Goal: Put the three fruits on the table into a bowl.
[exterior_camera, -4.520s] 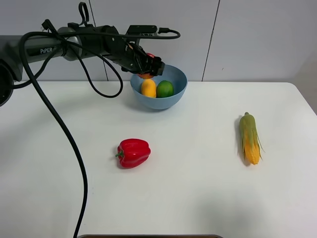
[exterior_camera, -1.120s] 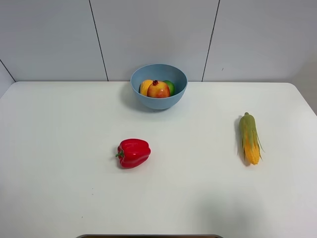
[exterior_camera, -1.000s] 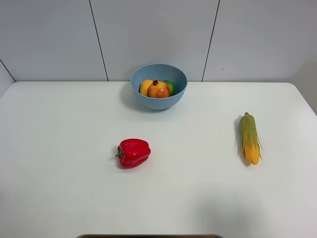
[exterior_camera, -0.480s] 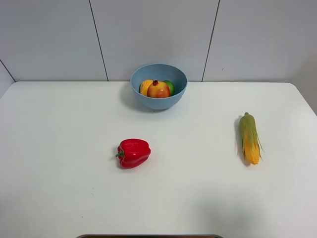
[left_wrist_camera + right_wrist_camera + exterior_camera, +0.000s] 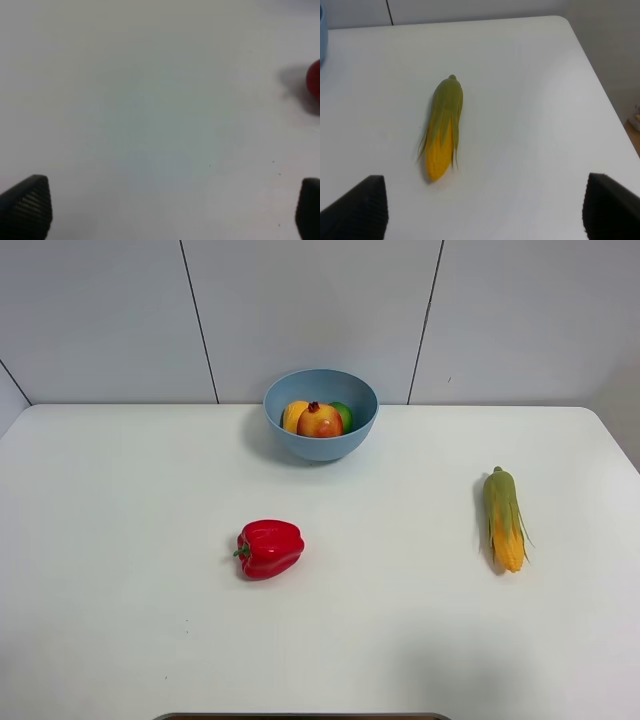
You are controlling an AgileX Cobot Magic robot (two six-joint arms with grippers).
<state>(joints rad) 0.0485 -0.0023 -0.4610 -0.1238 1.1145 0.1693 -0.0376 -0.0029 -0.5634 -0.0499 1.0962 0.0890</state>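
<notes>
While corn (image 5: pixel 504 519) nears the table (image 5: pixel 120 540) edge, pepper (image 5: pixel 269 548) sits central.

From the high camera we look down and forward over the whole table (image 5: pixel 120 640), with the bowl (image 5: pixel 352 435) at upper centre against the wall, the pepper (image 5: pixel 269 548) at centre left and the corn (image 5: pixel 504 519) at right. Our left wrist camera sits close above bare tabletop and shares only the pepper's (image 5: pixel 314 80) red edge at the frame's right. Our right wrist camera looks from farther back toward the wall, sharing the corn (image 5: pixel 442 127) at centre and the bowl's (image 5: pixel 322 40) rim at upper left.
</notes>
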